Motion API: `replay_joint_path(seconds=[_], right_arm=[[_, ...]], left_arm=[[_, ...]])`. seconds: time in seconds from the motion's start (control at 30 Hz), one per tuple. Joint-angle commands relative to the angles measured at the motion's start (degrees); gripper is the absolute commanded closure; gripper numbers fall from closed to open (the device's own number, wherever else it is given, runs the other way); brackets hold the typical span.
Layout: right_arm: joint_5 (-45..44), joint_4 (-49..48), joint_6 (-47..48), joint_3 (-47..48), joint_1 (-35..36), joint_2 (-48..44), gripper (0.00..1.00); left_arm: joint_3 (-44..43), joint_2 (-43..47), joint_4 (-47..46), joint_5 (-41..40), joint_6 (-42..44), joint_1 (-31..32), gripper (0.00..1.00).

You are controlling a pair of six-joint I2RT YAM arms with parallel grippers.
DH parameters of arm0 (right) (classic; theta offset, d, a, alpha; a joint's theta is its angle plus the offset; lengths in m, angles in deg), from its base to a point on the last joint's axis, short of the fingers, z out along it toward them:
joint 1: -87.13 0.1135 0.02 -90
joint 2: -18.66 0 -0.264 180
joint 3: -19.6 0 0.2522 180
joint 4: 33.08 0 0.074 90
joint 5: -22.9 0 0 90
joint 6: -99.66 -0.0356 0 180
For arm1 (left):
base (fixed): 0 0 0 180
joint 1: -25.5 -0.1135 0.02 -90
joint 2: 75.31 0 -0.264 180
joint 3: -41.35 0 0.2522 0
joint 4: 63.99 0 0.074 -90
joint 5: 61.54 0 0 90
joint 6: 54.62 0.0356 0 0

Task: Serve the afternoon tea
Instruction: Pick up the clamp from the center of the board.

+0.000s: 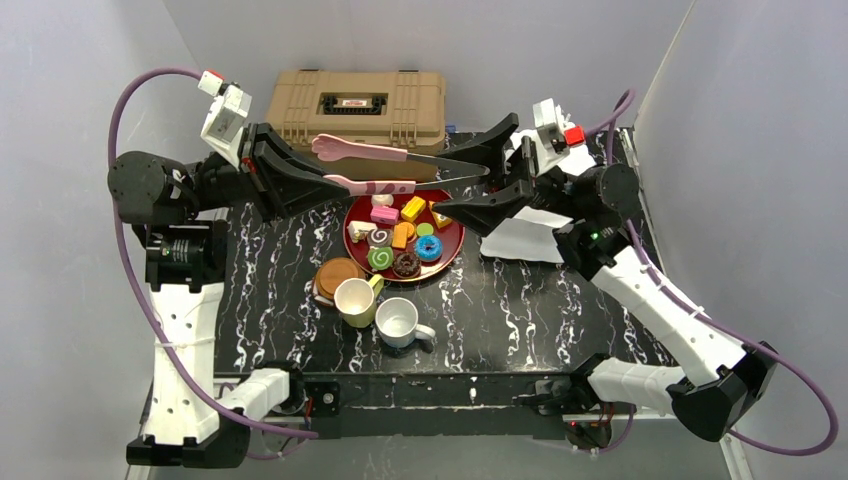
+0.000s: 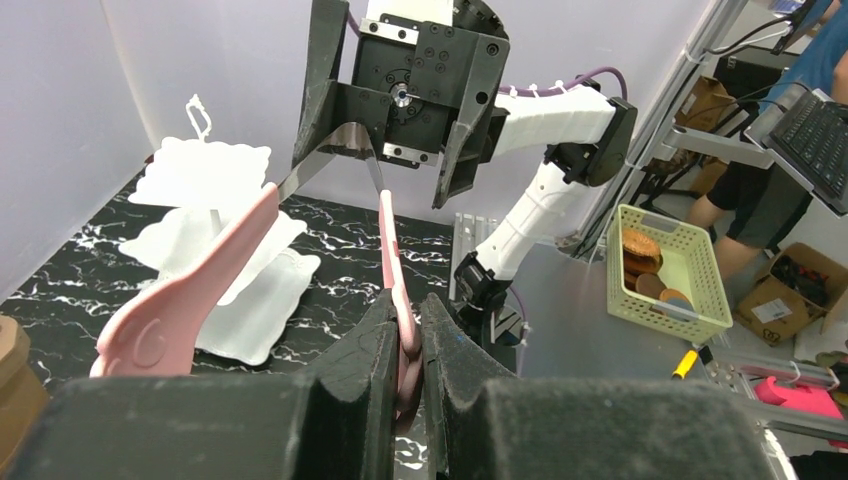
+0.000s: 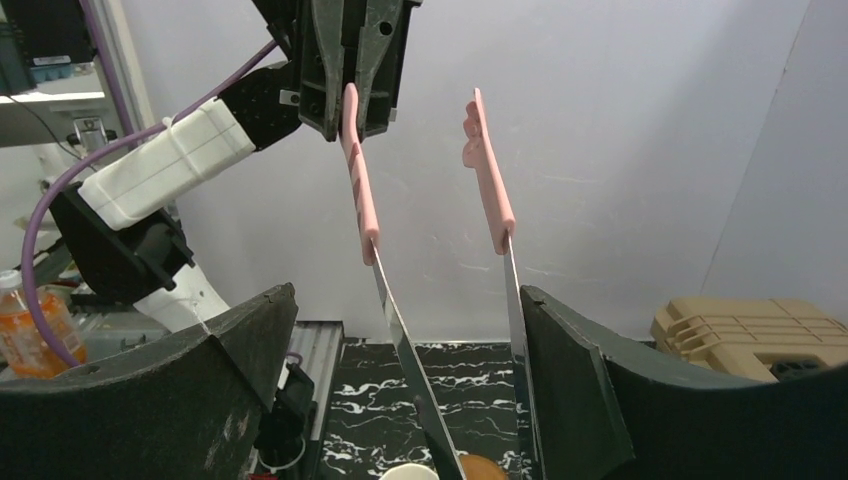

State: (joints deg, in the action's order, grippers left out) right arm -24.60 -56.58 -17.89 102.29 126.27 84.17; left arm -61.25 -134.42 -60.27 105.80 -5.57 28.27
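The metal tongs (image 1: 352,148) with pink tips hang level above a red plate (image 1: 453,243) of small toy pastries (image 1: 400,240). My left gripper (image 1: 338,182) is shut on one pink tip (image 2: 402,300); the other tip (image 2: 190,300) is free. My right gripper (image 1: 450,182) is open around the tongs' metal end (image 3: 405,330); one blade lies against its right finger (image 3: 570,370). A pale yellow mug (image 1: 355,300), a white mug (image 1: 398,320) and brown coasters (image 1: 335,272) stand in front of the plate.
The tan ribbed toolbox (image 1: 355,105) sits at the back, behind the tongs. A white tiered stand (image 1: 525,240) lies under my right arm; it also shows in the left wrist view (image 2: 215,200). Grey walls close in both sides.
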Motion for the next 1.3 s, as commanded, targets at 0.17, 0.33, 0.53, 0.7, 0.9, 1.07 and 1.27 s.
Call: replay_joint_path(seconds=[0.17,0.33,0.53,0.7,0.9,1.07,1.27], right_arm=[[1.6,2.0,0.0,3.1,0.8,1.1,0.19],[0.9,1.9,-0.3,2.6,0.8,0.8,0.29],[-0.6,1.7,-0.4,2.0,0.8,0.1,0.44],[-1.0,1.5,-1.5,2.2,0.8,0.2,0.49],[-2.0,0.6,-2.7,1.0,0.8,-0.4,0.51],[-2.8,0.7,-3.4,-0.5,0.8,-1.2,0.54],[-3.3,1.1,-3.8,-2.0,0.8,-1.4,0.57]], left_arm=[[-0.1,0.5,-1.1,-0.3,-0.1,-0.3,1.00],[1.0,0.9,-1.1,-0.2,0.0,-0.3,1.00],[1.2,1.0,-1.1,0.2,-0.3,-0.3,1.00],[1.7,1.4,-1.1,0.0,0.0,-0.3,0.86],[2.1,1.5,-1.2,-0.6,0.1,-0.4,0.54],[2.8,1.5,-1.1,-0.6,0.8,-0.9,0.53],[3.3,2.0,-1.1,-0.1,1.8,-1.1,0.53]])
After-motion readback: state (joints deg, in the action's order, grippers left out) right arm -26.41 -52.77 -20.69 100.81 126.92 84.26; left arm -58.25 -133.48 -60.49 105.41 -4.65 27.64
